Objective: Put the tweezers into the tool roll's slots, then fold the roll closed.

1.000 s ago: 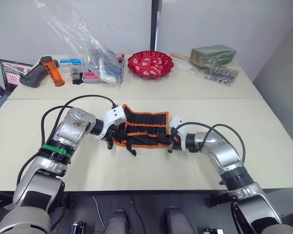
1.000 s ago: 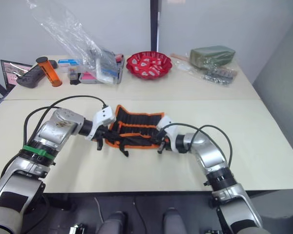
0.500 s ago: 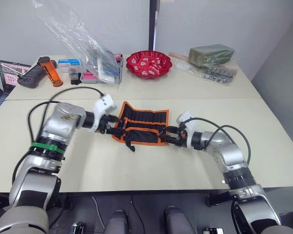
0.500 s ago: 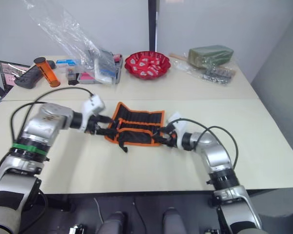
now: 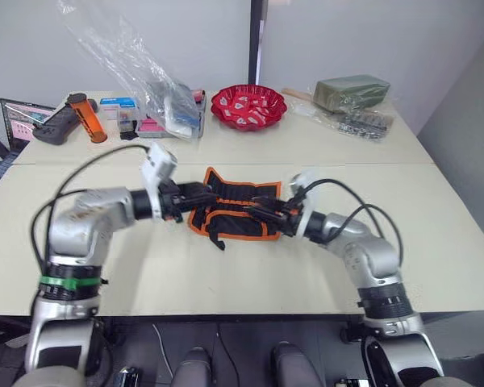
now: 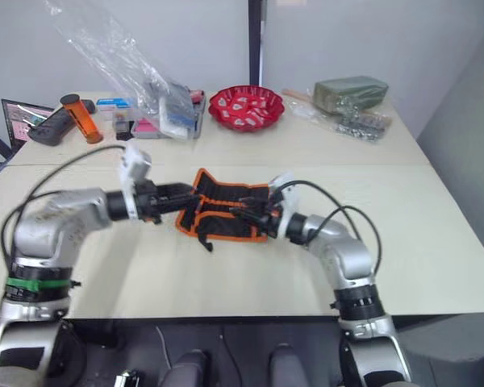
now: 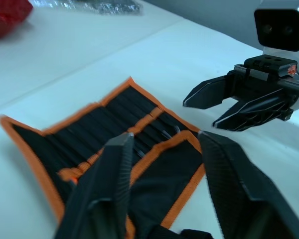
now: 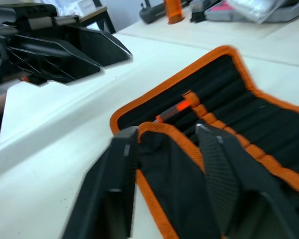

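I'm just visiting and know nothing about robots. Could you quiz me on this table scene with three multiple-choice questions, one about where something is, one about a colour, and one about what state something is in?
1. Where does the red bowl stand?
A. on the far table, beyond the tool roll
B. beside the left gripper
C. on the floor

2. What colour is the edging of the tool roll?
A. blue
B. orange
C. white

3. How do the fingers of the two grippers stand?
A. both shut on the roll
B. both open
C. left open, right shut

Answers:
1. A: the bowl sits at the back among bags and boxes, well past the roll.
2. B: a bright orange border runs round the black fabric.
3. B: the left gripper and the right gripper each show a gap between their fingers, over the roll's folded flap.
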You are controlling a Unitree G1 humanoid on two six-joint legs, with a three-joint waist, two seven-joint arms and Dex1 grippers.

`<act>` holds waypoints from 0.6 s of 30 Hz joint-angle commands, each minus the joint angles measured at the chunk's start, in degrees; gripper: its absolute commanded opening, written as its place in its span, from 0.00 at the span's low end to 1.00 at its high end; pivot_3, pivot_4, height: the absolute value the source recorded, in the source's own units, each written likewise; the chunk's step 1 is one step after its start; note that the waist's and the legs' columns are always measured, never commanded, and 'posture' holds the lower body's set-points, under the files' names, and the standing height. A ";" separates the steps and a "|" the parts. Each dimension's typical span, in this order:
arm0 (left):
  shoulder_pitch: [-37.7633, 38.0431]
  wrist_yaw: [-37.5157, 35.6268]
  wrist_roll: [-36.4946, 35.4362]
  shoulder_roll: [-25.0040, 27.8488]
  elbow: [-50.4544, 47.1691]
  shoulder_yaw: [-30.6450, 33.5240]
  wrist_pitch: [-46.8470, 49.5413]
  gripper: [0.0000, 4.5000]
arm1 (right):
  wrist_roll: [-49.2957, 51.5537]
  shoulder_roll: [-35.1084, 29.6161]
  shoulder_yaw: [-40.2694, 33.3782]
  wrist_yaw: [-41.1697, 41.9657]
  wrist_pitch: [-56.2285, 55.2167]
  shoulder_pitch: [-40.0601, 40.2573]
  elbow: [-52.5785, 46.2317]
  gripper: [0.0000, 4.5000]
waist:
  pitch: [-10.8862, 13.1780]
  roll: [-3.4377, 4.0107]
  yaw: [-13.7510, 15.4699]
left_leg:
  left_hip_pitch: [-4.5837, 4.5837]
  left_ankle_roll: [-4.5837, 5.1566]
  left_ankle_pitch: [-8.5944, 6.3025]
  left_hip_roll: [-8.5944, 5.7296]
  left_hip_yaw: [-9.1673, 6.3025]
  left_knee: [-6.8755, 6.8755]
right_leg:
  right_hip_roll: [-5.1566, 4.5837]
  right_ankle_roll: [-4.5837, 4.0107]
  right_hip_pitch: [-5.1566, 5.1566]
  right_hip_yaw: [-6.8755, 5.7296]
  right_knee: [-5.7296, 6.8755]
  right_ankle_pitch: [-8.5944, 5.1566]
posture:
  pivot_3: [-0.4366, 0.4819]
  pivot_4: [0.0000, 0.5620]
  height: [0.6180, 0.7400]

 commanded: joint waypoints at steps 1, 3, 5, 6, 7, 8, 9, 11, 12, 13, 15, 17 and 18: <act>2.03 3.54 3.09 -1.53 -1.63 -2.78 -4.53 0.08 | -3.76 0.96 2.34 -2.26 -3.57 0.99 0.63 0.08 | 0.00 0.00 0.02 | 0.01 0.00 0.00 0.00 0.00 0.00 | 0.00 0.00 0.01 0.00 0.04 0.00 | 0.48 0.27 1.00; 3.34 5.04 5.23 -2.08 -0.74 -4.48 -6.88 0.01 | -4.82 1.77 2.72 -3.45 -4.59 1.49 1.59 0.01 | 0.00 0.00 -0.05 | 0.02 0.00 0.00 0.00 0.00 0.00 | 0.00 -0.01 0.00 0.00 0.01 0.00 | 0.48 0.27 1.00; 4.13 6.71 6.88 -2.64 0.57 -5.13 -8.80 0.01 | -6.15 2.12 2.86 -4.31 -5.98 1.88 3.26 0.01 | 0.00 0.00 -0.06 | 0.02 0.00 0.00 0.01 0.00 0.00 | 0.02 -0.01 -0.01 0.00 -0.01 0.00 | 0.48 0.27 1.00; 4.35 7.31 7.52 -2.77 1.17 -5.29 -9.62 0.01 | -6.77 2.14 2.94 -4.52 -6.65 2.01 4.05 0.01 | 0.00 0.00 -0.06 | 0.02 0.00 0.00 0.00 0.00 0.00 | 0.01 -0.01 -0.01 0.00 0.00 0.00 | 0.48 0.27 1.00; 4.47 7.71 7.90 -2.87 1.70 -5.32 -10.20 0.01 | -7.38 2.10 3.05 -4.69 -7.40 2.09 4.83 0.01 | 0.00 0.00 -0.06 | 0.03 0.00 0.00 0.01 0.00 -0.01 | 0.02 -0.01 -0.01 0.00 -0.01 0.00 | 0.48 0.27 1.00; 4.61 8.28 8.58 -2.97 2.92 -5.44 -11.21 0.01 | -8.29 2.30 2.78 -5.51 -8.71 1.93 6.86 0.01 | 0.00 0.00 -0.07 | 0.03 0.00 0.00 0.01 0.00 -0.01 | 0.02 -0.01 0.00 0.00 -0.01 0.00 | 0.48 0.27 1.00; 4.67 8.60 9.01 -3.06 3.82 -5.50 -11.93 0.01 | -8.92 2.52 2.54 -6.09 -9.72 1.74 8.40 0.01 | 0.00 0.00 -0.08 | 0.04 0.00 0.00 0.01 0.00 -0.01 | 0.02 -0.01 0.00 0.00 -0.02 0.00 | 0.48 0.27 1.00; 4.96 9.70 10.81 -3.42 6.07 -6.34 -14.27 0.01 | -10.06 3.18 2.00 -7.67 -11.48 1.18 11.96 0.01 | 0.00 0.00 -0.13 | 0.05 0.00 0.00 0.00 0.01 -0.01 | 0.01 -0.01 0.02 0.00 -0.04 0.00 | 0.48 0.27 1.00; 4.87 10.56 11.89 -3.73 7.52 -6.67 -15.70 0.01 | -10.71 3.38 2.04 -8.34 -11.89 0.90 13.35 0.01 | 0.00 0.00 -0.14 | 0.05 0.00 0.00 0.00 0.00 -0.01 | 0.01 -0.01 0.02 0.00 -0.04 0.00 | 0.48 0.27 1.00; 4.77 11.15 12.64 -3.96 8.59 -6.86 -16.75 0.01 | -11.20 3.52 2.07 -8.76 -12.25 0.71 14.32 0.01 | 0.00 0.00 -0.16 | 0.07 0.00 0.00 0.00 0.01 -0.01 | 0.01 -0.01 0.03 0.00 -0.04 0.00 | 0.48 0.27 1.00; 4.16 12.45 13.18 -4.87 11.30 -6.12 -18.50 0.01 | -12.34 3.63 2.30 -9.59 -12.48 0.48 16.10 0.01 | -0.01 0.00 -0.11 | 0.13 0.00 0.00 0.00 0.01 -0.01 | 0.01 -0.01 0.08 0.00 -0.04 0.00 | 0.48 0.27 1.00; 3.75 13.33 14.65 -5.02 15.24 -5.76 -21.96 0.01 | -14.88 2.69 3.64 -10.85 -12.42 0.70 18.27 0.01 | -0.02 0.01 -0.07 | 0.19 -0.01 0.01 0.01 0.01 -0.01 | 0.01 -0.01 0.13 0.00 -0.03 0.00 | 0.48 0.27 1.00; 3.71 13.53 15.25 -4.92 16.97 -5.68 -23.70 0.01 | -15.52 2.37 3.85 -11.38 -12.30 0.90 18.92 0.01 | -0.04 0.02 -0.06 | 0.21 -0.01 0.01 0.01 0.01 -0.02 | 0.01 -0.01 0.15 0.00 -0.03 0.00 | 0.48 0.27 1.00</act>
